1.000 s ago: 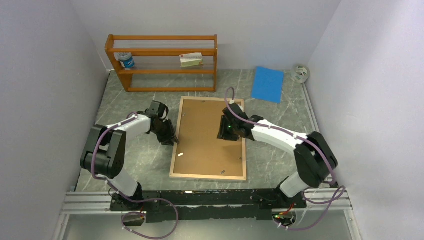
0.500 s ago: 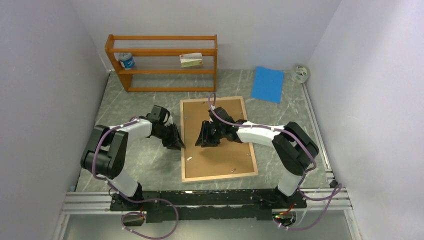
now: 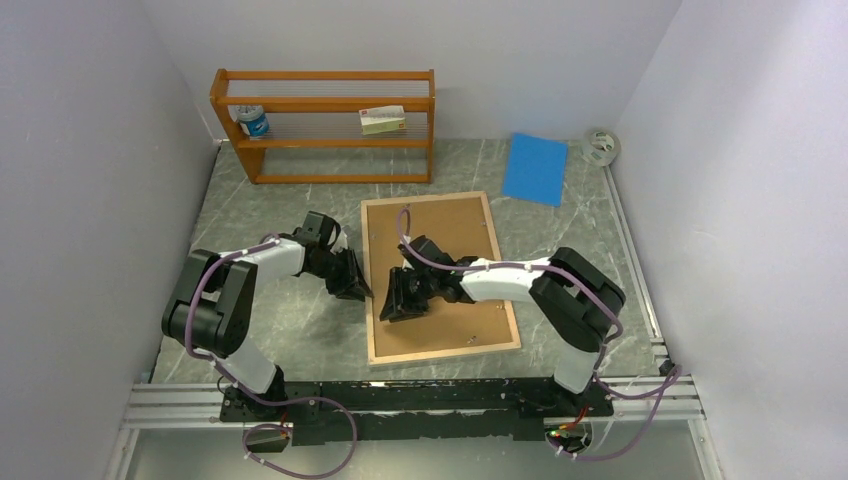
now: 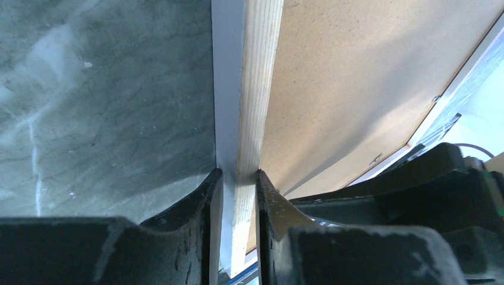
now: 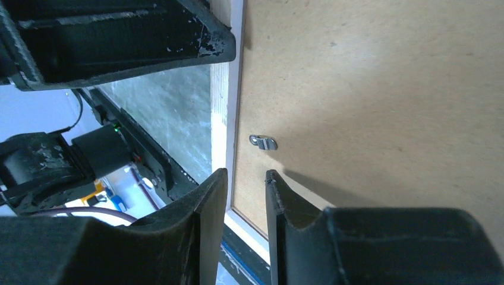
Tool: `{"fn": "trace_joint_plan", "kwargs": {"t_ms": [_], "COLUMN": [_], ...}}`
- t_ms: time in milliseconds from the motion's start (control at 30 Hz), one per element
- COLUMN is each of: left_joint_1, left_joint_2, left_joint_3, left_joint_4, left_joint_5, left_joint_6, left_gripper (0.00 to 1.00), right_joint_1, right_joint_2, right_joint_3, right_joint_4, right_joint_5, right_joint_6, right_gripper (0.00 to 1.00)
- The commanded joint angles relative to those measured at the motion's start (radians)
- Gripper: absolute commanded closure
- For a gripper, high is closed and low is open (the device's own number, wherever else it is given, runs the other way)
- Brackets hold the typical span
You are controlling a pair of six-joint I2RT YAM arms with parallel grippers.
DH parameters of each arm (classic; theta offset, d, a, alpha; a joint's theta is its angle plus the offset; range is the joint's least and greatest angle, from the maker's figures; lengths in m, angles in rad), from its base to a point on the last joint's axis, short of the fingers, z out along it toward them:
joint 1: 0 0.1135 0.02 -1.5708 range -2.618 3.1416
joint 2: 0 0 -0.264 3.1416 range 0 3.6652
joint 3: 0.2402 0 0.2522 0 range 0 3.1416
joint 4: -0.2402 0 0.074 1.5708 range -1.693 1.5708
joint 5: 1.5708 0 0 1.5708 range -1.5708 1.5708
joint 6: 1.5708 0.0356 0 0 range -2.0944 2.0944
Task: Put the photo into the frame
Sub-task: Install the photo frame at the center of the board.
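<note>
The top camera looks steeply down from above and behind the near edge of the bench [image 3: 290, 330], taking in all of it. Both wrist cameras sit very close to the left rail of the frame [image 4: 249, 89], sharing that rail and the brown backing board [image 5: 368, 89]; the right one faces the near edge.

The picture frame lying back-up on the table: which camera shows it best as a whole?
The top view: the whole frame, brown back up, with all four corners. The left wrist view shows only one edge, pinched in the left hand; the right wrist view only a patch of the back with a small metal clip.
</note>
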Motion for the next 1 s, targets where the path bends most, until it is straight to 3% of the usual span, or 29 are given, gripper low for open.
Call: {"fn": "trace_joint_plan", "kwargs": {"t_ms": [0,500,833,967], "left_joint_1": [-0.004,-0.004,-0.003,-0.004], "left_joint_2": [-0.047,-0.029,-0.012,-0.01], "left_joint_3": [-0.001,-0.012,0.004,0.007], "left_joint_4": [0.032,0.021,0.014,0.01], "left_joint_5": [0.042,0.026,0.029,0.027], "left_joint_6": [0.01,0.004,0.008,0.008], "left_gripper": [0.92,0.94,0.95,0.95], "right_joint_1": [0.026,0.064,0.07,0.075], "right_joint_2": [0.038,0.124,0.164,0.158], "right_joint_3": [0.056,0.111,0.137,0.144], "right_joint_4": [-0.016,-0.015,0.017,-0.009], "right_joint_5": [0.02,0.125,0.102,0.164], "right_joint_6": [-0.012,-0.066,-0.17,-0.219], "right_gripper": [0.67,0.63,0.61,0.59]}}
